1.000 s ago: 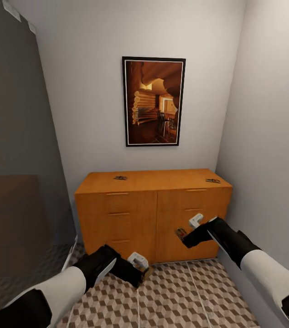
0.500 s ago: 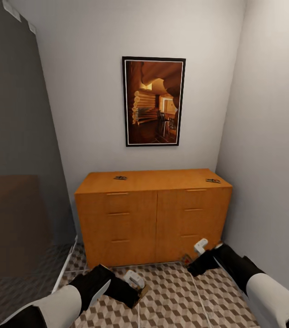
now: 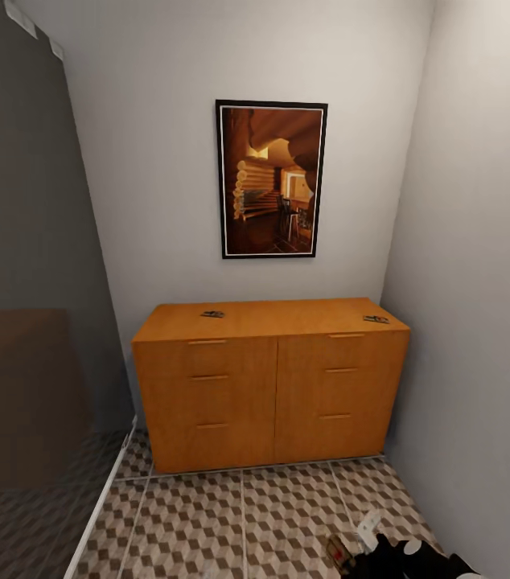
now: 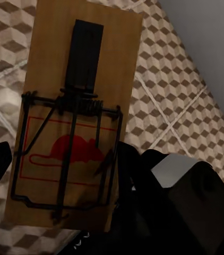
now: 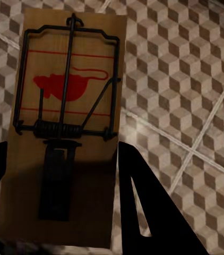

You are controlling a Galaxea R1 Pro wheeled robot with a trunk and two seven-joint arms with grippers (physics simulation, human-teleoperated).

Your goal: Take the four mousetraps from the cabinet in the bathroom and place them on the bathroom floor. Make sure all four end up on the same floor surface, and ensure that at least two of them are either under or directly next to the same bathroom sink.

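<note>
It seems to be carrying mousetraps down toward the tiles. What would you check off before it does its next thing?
1. Left gripper has a mousetrap between its jaws: ok.
2. Right gripper has a second mousetrap between its jaws: ok.
3. Patterned bathroom floor lies beneath both held traps: ok.
4. Whether either held trap already touches the tiles: cannot tell.
5. Two more traps, one and another, sit on the cabinet top and must be fetched later: not ok yet.
6. A sink close by, for placing two traps beside it: cannot tell.
</note>
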